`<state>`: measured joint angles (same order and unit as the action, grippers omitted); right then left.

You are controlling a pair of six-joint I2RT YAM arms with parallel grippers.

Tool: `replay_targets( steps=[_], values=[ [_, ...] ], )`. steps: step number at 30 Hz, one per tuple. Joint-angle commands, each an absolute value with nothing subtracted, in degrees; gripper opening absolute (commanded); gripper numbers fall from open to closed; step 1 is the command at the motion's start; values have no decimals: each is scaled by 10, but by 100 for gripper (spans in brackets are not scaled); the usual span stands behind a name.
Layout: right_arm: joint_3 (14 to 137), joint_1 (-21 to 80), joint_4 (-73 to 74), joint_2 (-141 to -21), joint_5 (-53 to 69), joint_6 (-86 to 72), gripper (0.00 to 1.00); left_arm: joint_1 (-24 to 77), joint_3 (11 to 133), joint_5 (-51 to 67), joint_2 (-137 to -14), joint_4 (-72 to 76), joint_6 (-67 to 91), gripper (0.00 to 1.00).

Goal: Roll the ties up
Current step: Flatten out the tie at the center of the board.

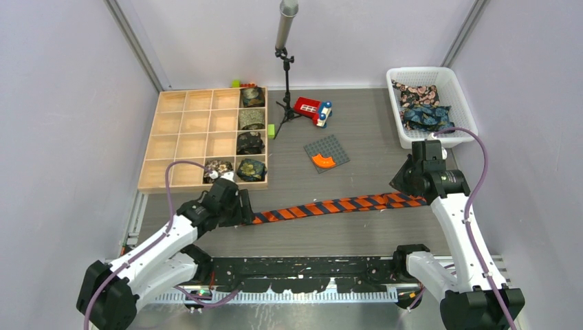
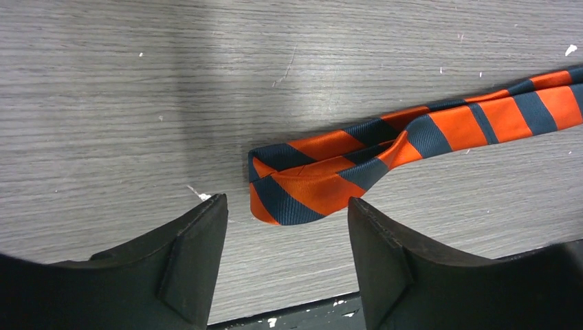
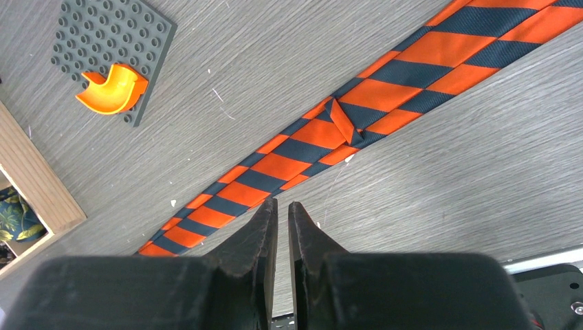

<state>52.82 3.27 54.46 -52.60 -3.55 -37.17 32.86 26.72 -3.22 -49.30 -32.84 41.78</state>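
A grey wood-grain bench (image 1: 357, 234) forms the floor of a small booth. A plain pale left wall (image 1: 62, 103), far wall (image 1: 357, 34) and right wall (image 1: 533, 82) enclose it, with a slanted metal post (image 1: 137, 45) at the far left corner. A black stand (image 1: 286, 89) (topped by a grey cylinder) rises far centre. Light is soft and even.

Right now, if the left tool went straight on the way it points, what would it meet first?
Most likely the folded end of the striped tie, lying just ahead of the left tool between its open fingers, with the table right under it. Depth is unclear.
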Motion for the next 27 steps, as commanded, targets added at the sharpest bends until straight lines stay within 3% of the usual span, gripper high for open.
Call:
replay_targets(
  steps=[1,8,20,27],
  values=[
    [539,37,531,-529,-25,-358,17,325,266,-37,-511,-282,414,63],
    [543,36,534,-534,-29,-354,17,309,274,-39,-557,-280,411,51],
    [552,40,533,-544,-29,-357,17,297,301,-84,-632,-307,431,46],
    [543,61,531,-536,-31,-374,17,297,290,-35,-656,-259,441,24]
  ],
)
